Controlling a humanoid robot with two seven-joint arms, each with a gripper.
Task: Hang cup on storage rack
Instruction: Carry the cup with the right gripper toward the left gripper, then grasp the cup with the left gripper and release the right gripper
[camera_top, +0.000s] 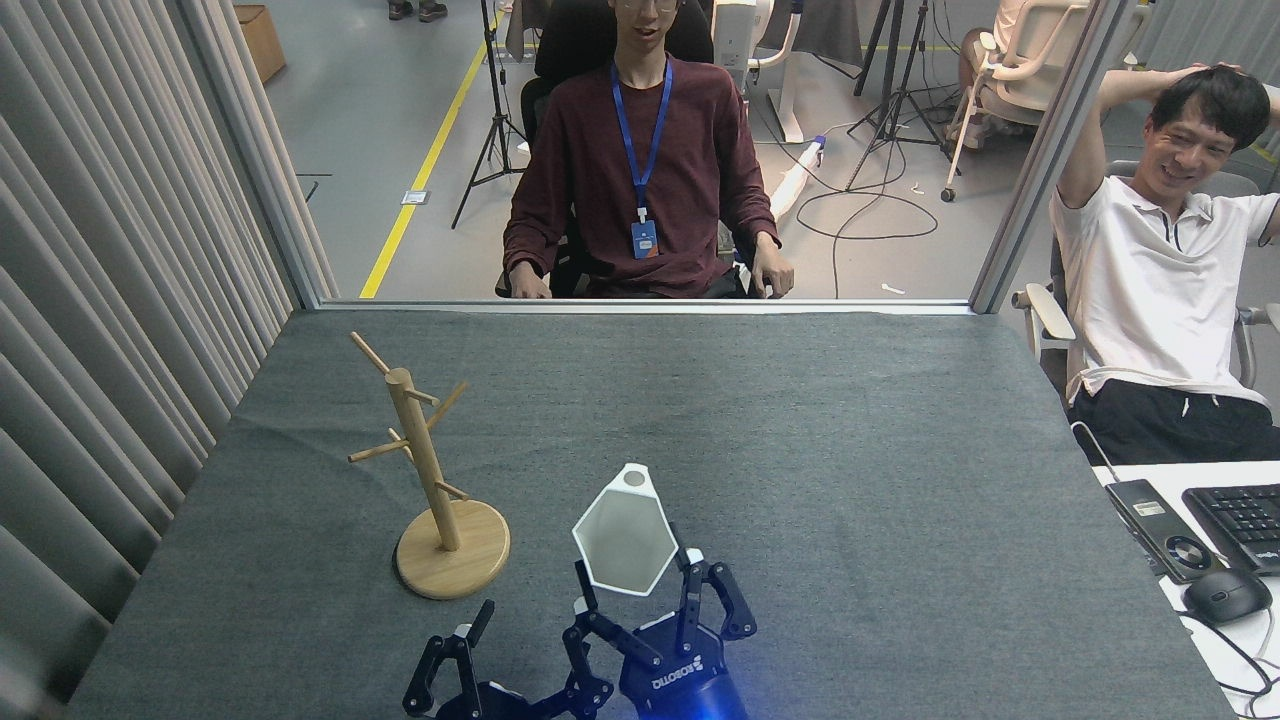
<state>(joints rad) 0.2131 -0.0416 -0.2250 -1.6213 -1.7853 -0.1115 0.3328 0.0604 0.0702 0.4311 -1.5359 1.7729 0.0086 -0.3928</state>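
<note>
The white hexagonal cup (625, 540) is held above the table near the front centre, its mouth tipped toward me and its pierced rim tab pointing up. My right gripper (640, 592) is shut on the cup's lower part. The wooden storage rack (424, 462) stands upright on its round base to the left of the cup, apart from it, with all visible pegs bare. At the bottom edge, just left of the right gripper, my left gripper (520, 668) is open and holds nothing.
The grey cloth table (800, 440) ends at a metal rail at the back. A seated person (640, 170) faces it from behind; another person (1160, 280) sits at the right. Curtains (110, 300) line the left side. A keyboard (1240, 520) and mouse (1225, 592) lie on the right.
</note>
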